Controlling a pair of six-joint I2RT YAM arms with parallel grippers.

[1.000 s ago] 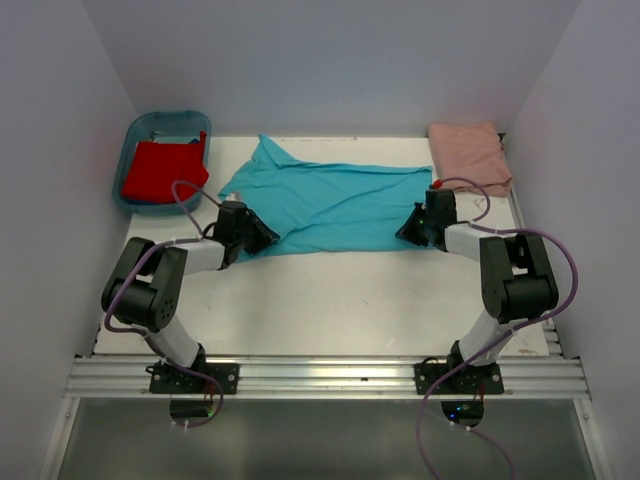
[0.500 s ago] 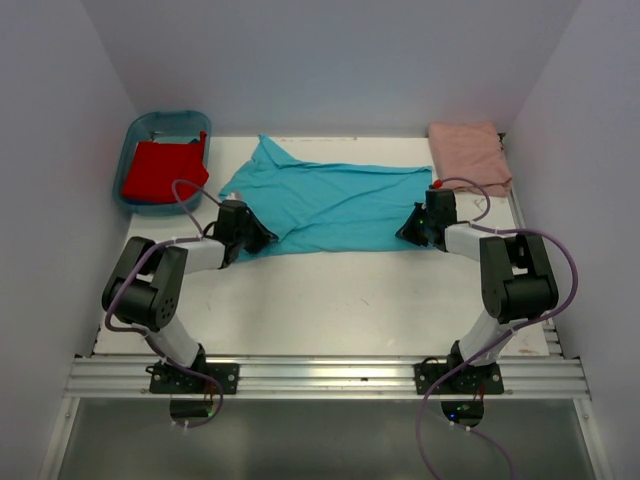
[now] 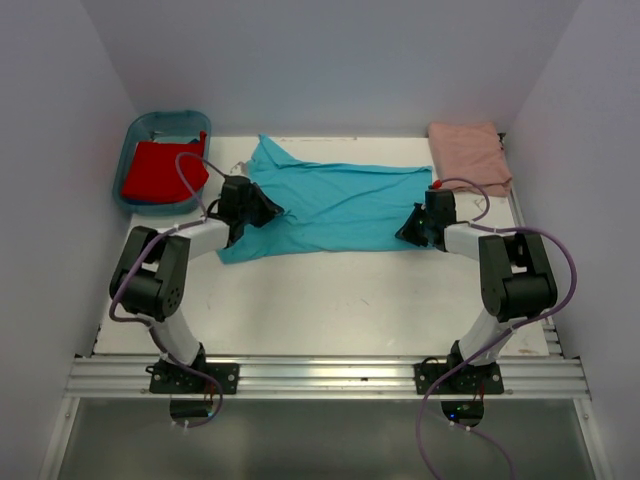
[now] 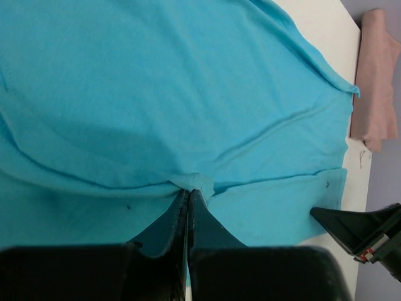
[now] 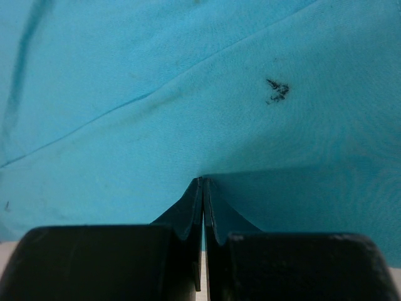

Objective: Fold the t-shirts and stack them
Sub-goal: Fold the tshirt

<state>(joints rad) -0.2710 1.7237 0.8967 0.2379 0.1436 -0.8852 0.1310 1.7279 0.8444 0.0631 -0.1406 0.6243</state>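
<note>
3 shirts: turquoise shirt (image 3: 335, 205), pink shirt (image 3: 470, 155), red shirt (image 3: 160, 170).
Turquoise shirt: spread out across the far middle of the table (image 3: 330, 300), long side running left to right, lightly wrinkled; one pointed flap sticks out at the far left corner. It fills most of the left wrist view (image 4: 156, 94) and all of the right wrist view (image 5: 156, 94).
Pink shirt: folded, at the table's far right corner, just beyond the turquoise shirt's right edge, apart from it; also visible at the top right of the left wrist view (image 4: 374, 94).
Red shirt: lies in the tub (image 3: 135, 135) at the far left, one edge draped over the tub's rim.
Left claw (image 3: 268, 210): low over the left part of the turquoise shirt, fingers pressed together, pinching a small bunched fold of cloth at the tips (image 4: 188, 195); creases run out from the pinch.
Right claw (image 3: 410, 228): at the turquoise shirt's near right corner, fingers pressed together with the cloth meeting the tips (image 5: 203, 182); looks like a pinch on the cloth.
Dark mark (image 5: 276, 89): small smudge on the turquoise cloth beyond the right claw's tips; cannot tell what it is.
</note>
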